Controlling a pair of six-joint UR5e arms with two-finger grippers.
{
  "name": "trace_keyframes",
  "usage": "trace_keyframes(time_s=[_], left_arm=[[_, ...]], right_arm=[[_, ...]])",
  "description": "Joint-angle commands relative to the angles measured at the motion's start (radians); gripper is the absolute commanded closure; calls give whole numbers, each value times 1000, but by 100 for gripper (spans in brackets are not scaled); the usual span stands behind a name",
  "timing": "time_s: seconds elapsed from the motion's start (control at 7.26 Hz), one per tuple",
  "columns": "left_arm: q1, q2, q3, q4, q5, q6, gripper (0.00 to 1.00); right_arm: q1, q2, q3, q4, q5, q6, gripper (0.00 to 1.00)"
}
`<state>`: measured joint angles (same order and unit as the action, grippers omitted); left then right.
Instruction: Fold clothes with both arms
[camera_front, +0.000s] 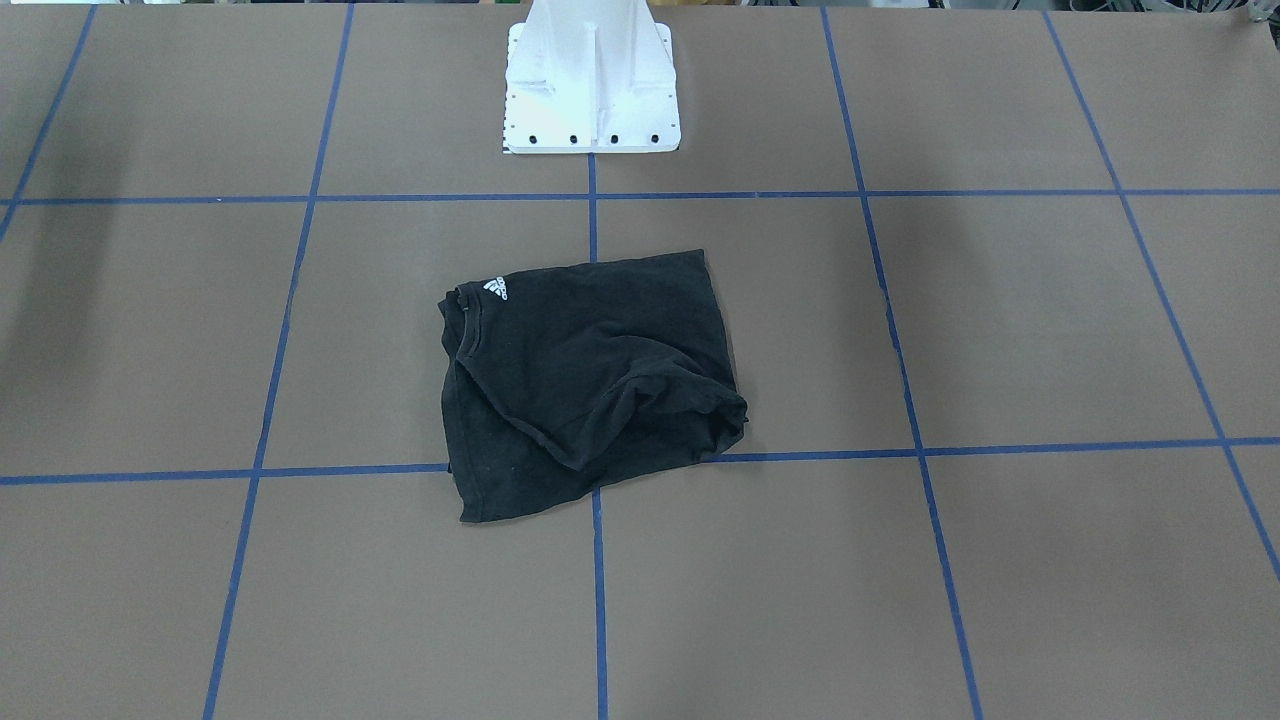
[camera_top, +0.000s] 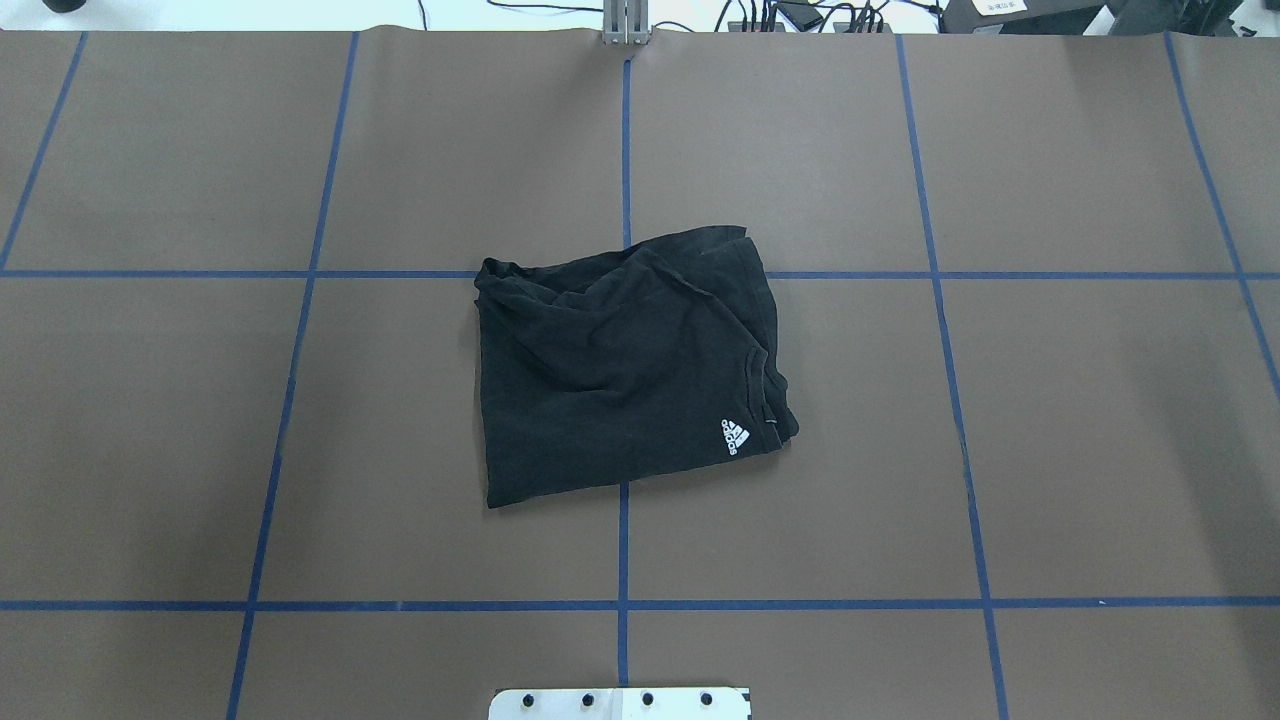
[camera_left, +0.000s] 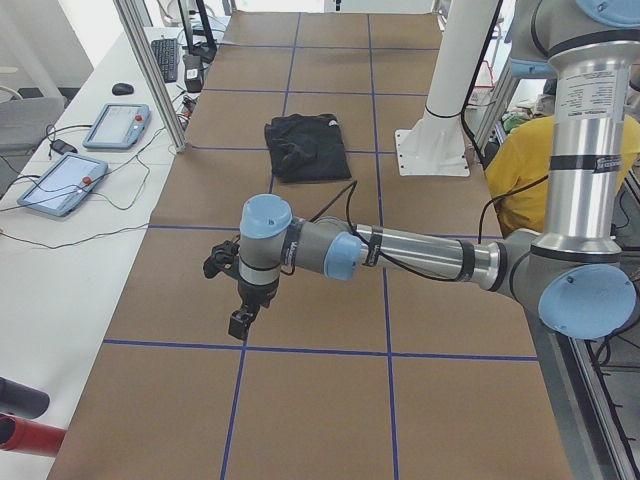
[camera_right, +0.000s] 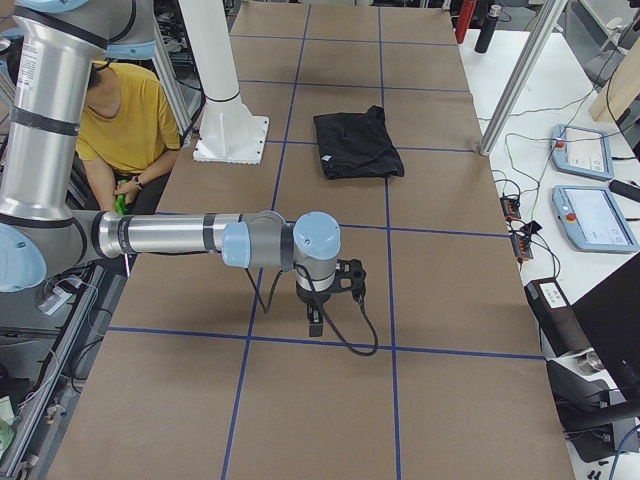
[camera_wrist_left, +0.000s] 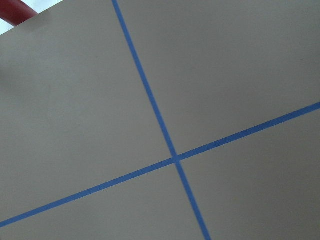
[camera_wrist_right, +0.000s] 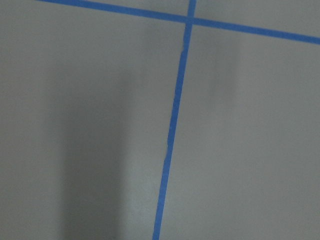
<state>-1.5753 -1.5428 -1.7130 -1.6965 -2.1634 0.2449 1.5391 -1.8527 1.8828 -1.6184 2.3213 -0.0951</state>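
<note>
The black T-shirt (camera_front: 590, 380) lies folded into a rough rectangle at the middle of the brown table (camera_top: 150, 420), with its small white logo (camera_top: 735, 436) showing near the collar. Its large graphic is hidden. It also shows in the left side view (camera_left: 305, 145) and the right side view (camera_right: 355, 145). My left gripper (camera_left: 240, 325) hangs well above the table far from the shirt, toward the table's left end. My right gripper (camera_right: 314, 325) hangs likewise toward the right end. I cannot tell whether either is open. Both wrist views show bare table and blue tape lines.
The white pedestal base (camera_front: 590, 90) stands behind the shirt. A person in yellow (camera_right: 120, 120) sits behind the robot. Tablets (camera_left: 115, 125) and cables lie on the side benches beyond the table's edges. A red object (camera_left: 20, 435) lies off the left end.
</note>
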Motion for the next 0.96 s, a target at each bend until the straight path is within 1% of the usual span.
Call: trace_keyframes(time_s=[0.0, 0.14, 0.28, 0.41, 0.55, 0.83], left_arm=[[-40, 42, 32, 3, -10, 31, 0], [-40, 62, 41, 1, -83, 30, 0], [-40, 72, 38, 1, -99, 30, 0], [-40, 73, 30, 1, -95, 28, 0], [-38, 67, 47, 0, -96, 28, 0], [-42, 73, 38, -5, -95, 25, 0]], right_arm=[[29, -17, -14, 0, 12, 3, 0], [27, -16, -11, 5, 13, 0, 0], [27, -10, -8, 17, -6, -6, 0], [27, -10, -5, 85, -76, 4, 0], [26, -8, -5, 94, -82, 24, 0], [26, -8, -1, 98, -74, 38, 0]])
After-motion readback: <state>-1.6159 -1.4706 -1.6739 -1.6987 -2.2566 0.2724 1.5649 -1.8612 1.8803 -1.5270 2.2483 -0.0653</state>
